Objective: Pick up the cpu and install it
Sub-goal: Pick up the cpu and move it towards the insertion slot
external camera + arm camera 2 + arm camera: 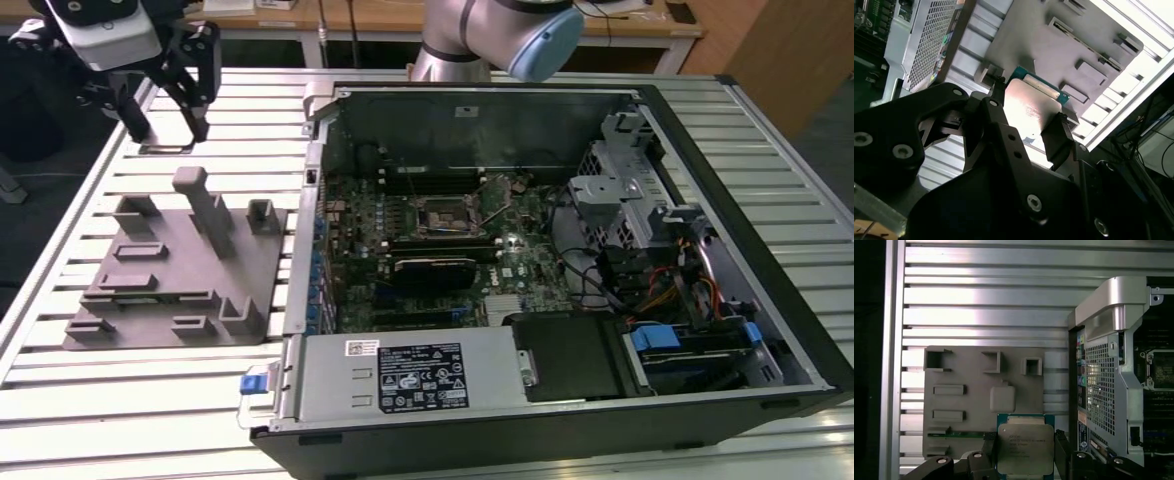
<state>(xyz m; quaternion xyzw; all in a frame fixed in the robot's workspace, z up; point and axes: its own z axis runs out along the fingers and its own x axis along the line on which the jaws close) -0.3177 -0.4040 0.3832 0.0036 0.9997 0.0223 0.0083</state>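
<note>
Black fingers (1061,452) of the gripper (1025,451) lie nearest in both wrist views. They are pressed against two opposite edges of the cpu (1025,447), which is pinched flat between them with its silvery lid turned toward the first wrist camera. A green board edge is seen around the lid.

The cpu is judged light, stiff and thin. Its lid looks smooth and so likely slippery, and its underside and corners are presumably fragile. The board's opposite edges, where it is gripped now, are judged the right hold. Fine dark print is carried on the lid, but it is not read off.

Just beyond the cpu, beneath the gripper, the grey fixture (979,400) is seen on the slatted table (979,300). The cpu appears to be held clear of it, over one edge.

Farther off to the gripper's side stands the open case (534,250). The socket (441,212) is seen on its board, well apart from the gripper. A printed label (420,378) is fixed to the metal box at the case's near side, and it too is left unread.
</note>
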